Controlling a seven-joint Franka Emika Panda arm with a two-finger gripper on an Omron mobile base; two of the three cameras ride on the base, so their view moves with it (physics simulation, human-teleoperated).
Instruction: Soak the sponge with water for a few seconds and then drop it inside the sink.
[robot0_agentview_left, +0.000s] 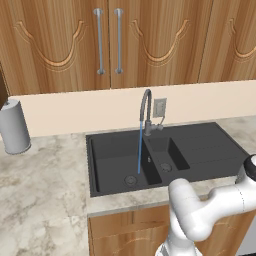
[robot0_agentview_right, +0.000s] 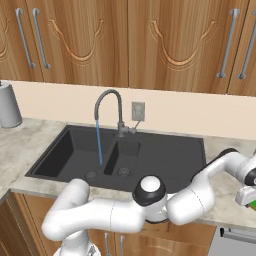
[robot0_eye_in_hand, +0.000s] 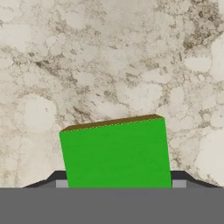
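The end effector (robot0_eye_in_hand: 117, 186) sits around the green sponge (robot0_eye_in_hand: 116, 153) on the marble counter (robot0_eye_in_hand: 109, 57); whether it grips, I cannot tell; water (robot0_agentview_left: 140, 150) runs into the sink (robot0_agentview_left: 200, 145).

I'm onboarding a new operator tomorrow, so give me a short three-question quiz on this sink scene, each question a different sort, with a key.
1. True or false: the thin light-blue water stream is running from the curved grey faucet.
2. The flat green sponge lies: A) in the matte dark grey sink; B) on the marbled counter between the fingertips of the gripper; C) on the faucet.
3. Fill in: the grey cylinder stands to the sink's ____ in the left base view.

Key: 1 true; 2 B; 3 left.
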